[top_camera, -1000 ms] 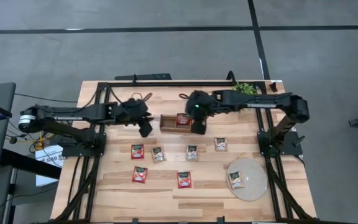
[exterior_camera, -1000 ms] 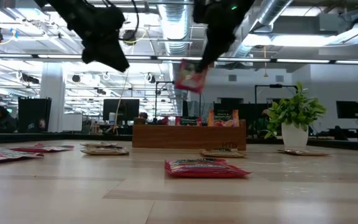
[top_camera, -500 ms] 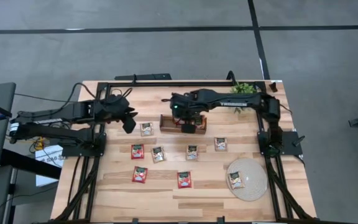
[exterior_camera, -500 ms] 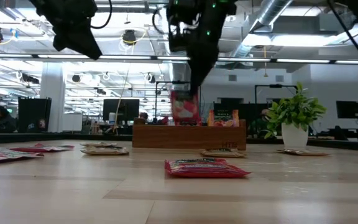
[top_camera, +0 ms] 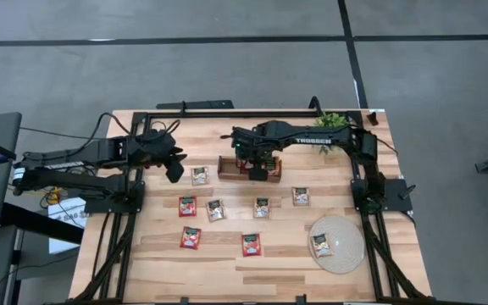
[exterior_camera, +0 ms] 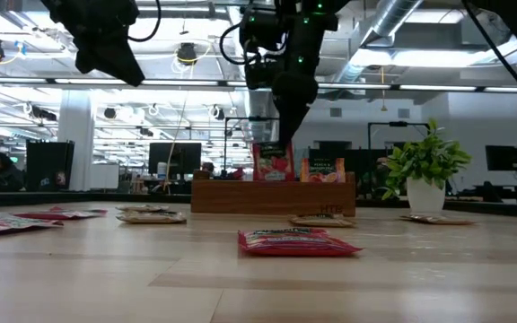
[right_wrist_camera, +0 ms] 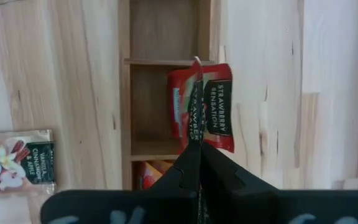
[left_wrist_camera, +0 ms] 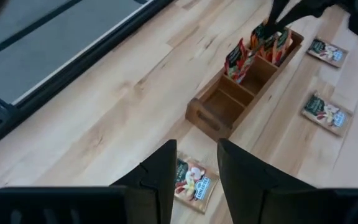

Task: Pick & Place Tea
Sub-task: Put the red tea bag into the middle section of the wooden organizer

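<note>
While the right hand [top_camera: 257, 172] is held over the wooden compartment box [top_camera: 227, 169] near the far middle of the desk [top_camera: 286, 246], a red strawberry tea sachet [right_wrist_camera: 202, 106] is kept clamped between its closed fingers. In the right wrist view this sachet is seen standing on edge above a middle compartment of the box, and another sachet is partly seen in the next compartment. In the low view the held sachet [exterior_camera: 273, 162] hangs upright at the top edge of the box, beside a second upright red sachet [exterior_camera: 322, 170] already in the box.

The left hand [top_camera: 174, 169] is raised above the desk to the left of the box, with its fingers [left_wrist_camera: 161, 174] apart and nothing between them. A beige vanilla cinnamon sachet [top_camera: 200, 175] lies flat on the desk just beside the left end of the box, between the box and the left hand.

More sachets are spread flat on the nearer part of the desk: three red ones [top_camera: 187, 206] [top_camera: 191, 238] [top_camera: 252, 245] and three pale ones [top_camera: 216, 209] [top_camera: 262, 207] [top_camera: 301, 196]. One more pale sachet [top_camera: 321, 246] lies on the round woven mat [top_camera: 346, 254] at the near right. A small green plant [top_camera: 335, 121] stands at the far right corner of the desk.
</note>
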